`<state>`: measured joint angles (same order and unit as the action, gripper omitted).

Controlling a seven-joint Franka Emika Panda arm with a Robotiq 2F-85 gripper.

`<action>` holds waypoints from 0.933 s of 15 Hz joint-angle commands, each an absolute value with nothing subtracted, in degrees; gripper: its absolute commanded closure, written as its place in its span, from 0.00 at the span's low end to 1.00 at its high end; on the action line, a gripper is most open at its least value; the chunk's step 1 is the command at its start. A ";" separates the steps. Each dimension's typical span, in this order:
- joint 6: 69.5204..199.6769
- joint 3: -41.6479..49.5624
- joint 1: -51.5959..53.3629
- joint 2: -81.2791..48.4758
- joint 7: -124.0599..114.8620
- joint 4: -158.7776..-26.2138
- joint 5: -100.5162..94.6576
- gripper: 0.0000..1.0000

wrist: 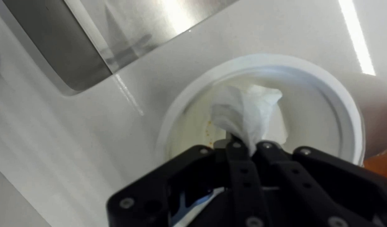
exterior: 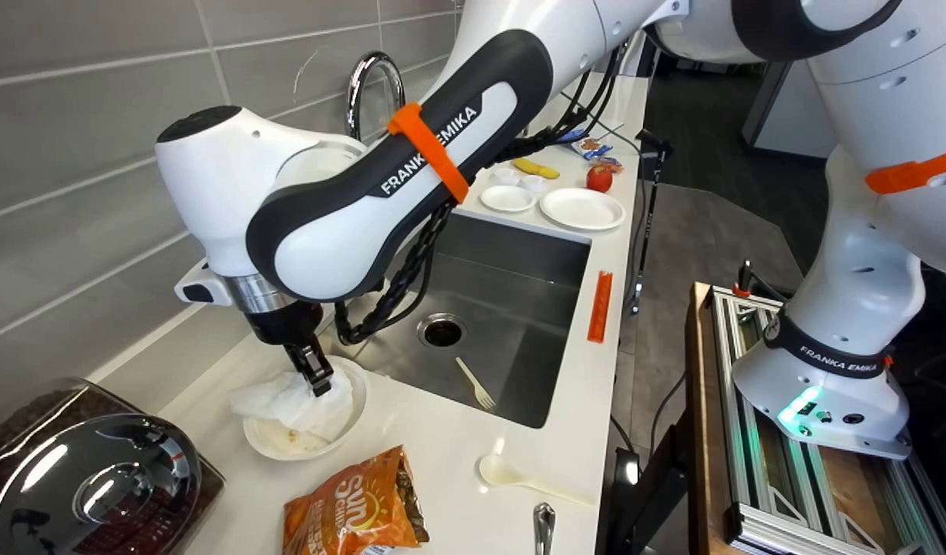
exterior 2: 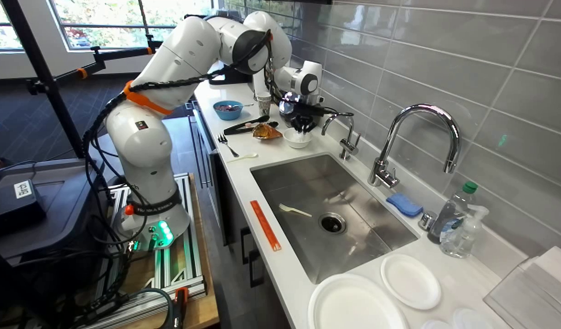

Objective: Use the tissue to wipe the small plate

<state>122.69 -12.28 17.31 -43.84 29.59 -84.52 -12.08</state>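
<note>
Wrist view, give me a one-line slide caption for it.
Gripper pinching a white tissue over a small plate showing orange specks.

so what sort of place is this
Most likely a kitchen or kitchenette, judging by the rectangular stainless-steel sink, the tall curved chrome faucet and the oblong blue sponge.

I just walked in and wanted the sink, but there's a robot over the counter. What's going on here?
A robot arm has its gripper shut on a crumpled white tissue, held over a white dish next to the sink, apparently to wipe the dish. Orange specks show in the dish, so the job doesn't look finished. Whether the tissue presses on the bottom is hard to tell.
</note>
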 commanded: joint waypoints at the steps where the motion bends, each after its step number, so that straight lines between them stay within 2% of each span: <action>1: 119.56 -14.43 16.54 -43.92 31.67 -84.99 -11.69 0.99; 5: 120.89 -16.05 16.27 -44.68 34.07 -83.76 -11.09 0.99; 10: 124.67 -12.49 18.04 -44.13 28.72 -84.19 -14.71 0.99; 14: 120.85 -11.72 18.48 -43.71 27.62 -84.67 -16.16 0.99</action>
